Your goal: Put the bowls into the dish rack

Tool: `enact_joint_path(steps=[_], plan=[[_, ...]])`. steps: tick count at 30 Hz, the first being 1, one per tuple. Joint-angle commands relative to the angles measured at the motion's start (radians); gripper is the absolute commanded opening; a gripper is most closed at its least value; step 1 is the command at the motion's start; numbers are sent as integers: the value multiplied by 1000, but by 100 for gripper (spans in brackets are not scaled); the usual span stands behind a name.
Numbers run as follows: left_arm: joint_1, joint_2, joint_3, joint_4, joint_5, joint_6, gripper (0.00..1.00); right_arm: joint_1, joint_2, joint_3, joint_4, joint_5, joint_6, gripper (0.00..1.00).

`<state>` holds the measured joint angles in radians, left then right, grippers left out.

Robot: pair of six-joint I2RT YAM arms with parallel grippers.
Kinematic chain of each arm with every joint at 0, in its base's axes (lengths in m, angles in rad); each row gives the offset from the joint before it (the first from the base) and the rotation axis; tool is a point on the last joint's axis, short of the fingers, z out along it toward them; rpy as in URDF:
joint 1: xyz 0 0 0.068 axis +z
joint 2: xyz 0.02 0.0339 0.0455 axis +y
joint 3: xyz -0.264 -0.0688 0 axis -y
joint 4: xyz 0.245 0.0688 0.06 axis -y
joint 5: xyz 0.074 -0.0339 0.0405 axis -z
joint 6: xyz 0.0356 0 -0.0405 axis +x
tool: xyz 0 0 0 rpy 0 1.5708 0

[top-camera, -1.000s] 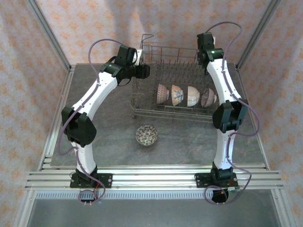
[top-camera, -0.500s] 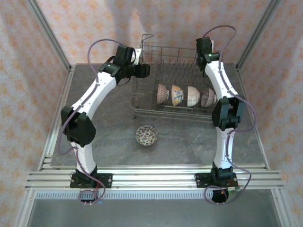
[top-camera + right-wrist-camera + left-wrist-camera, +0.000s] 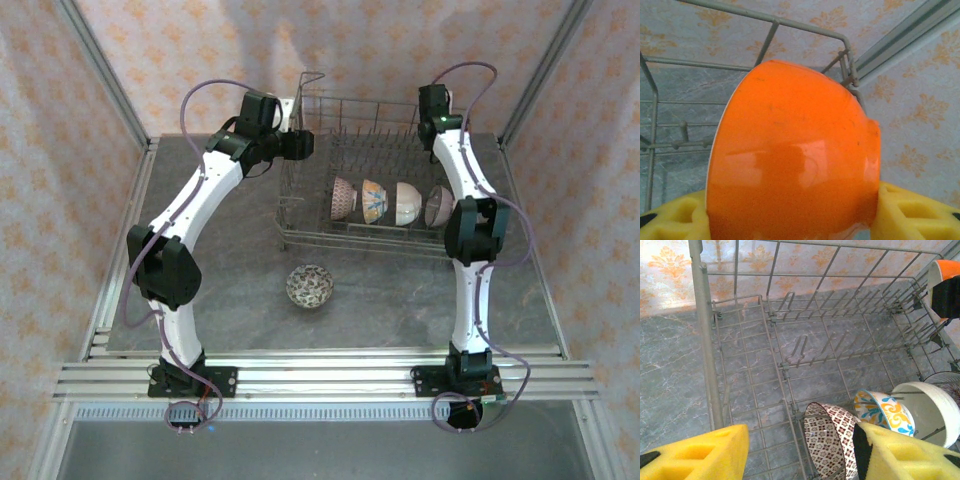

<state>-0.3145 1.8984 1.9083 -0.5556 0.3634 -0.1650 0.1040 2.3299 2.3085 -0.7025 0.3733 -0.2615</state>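
Observation:
The grey wire dish rack (image 3: 372, 150) stands at the back of the table. A mauve patterned bowl (image 3: 344, 198), a floral bowl (image 3: 374, 201), a white bowl (image 3: 405, 203) and another patterned bowl (image 3: 438, 205) stand on edge in its front row. One more patterned bowl (image 3: 310, 286) sits upright on the table in front of the rack. My left gripper (image 3: 800, 457) hangs open above the rack's left side, behind and to the left of the mauve bowl (image 3: 832, 445), with nothing between its fingers. My right gripper (image 3: 795, 220) is shut on a bright orange bowl (image 3: 795, 155), held on its side at the rack's back right corner (image 3: 845, 42).
Rows of upright tines (image 3: 840, 340) in the back half of the rack stand bare. The orange bowl (image 3: 942, 267) shows at the rack's far side in the left wrist view. Patterned walls close in the table at the back and sides.
The right arm has straightened, its elbow swinging left and its wrist edging toward the rack's back right corner with the orange bowl. The left gripper has shifted slightly back.

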Motion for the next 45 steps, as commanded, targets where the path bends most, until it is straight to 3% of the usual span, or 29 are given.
enact_joint_path(steps=[1,6,19,26,29,37,45], plan=[[18,3,11,5,-8,-6,59,-10,3,56,-3,-15,63,54],[55,65,59,-79,-25,-2,59,-9,0,101,-52,-46,126,54],[76,120,85,-108,25,36,59,-8,22,140,-155,27,118,53],[83,353,469,-412,17,64,57,4,-2,92,-153,35,94,53],[79,408,560,-442,-10,44,56,18,-6,92,-153,44,100,54],[80,389,545,-429,-183,-54,24,49,-5,120,-170,65,100,54],[85,265,395,-405,-277,-41,13,79,-21,135,-189,67,120,54]])
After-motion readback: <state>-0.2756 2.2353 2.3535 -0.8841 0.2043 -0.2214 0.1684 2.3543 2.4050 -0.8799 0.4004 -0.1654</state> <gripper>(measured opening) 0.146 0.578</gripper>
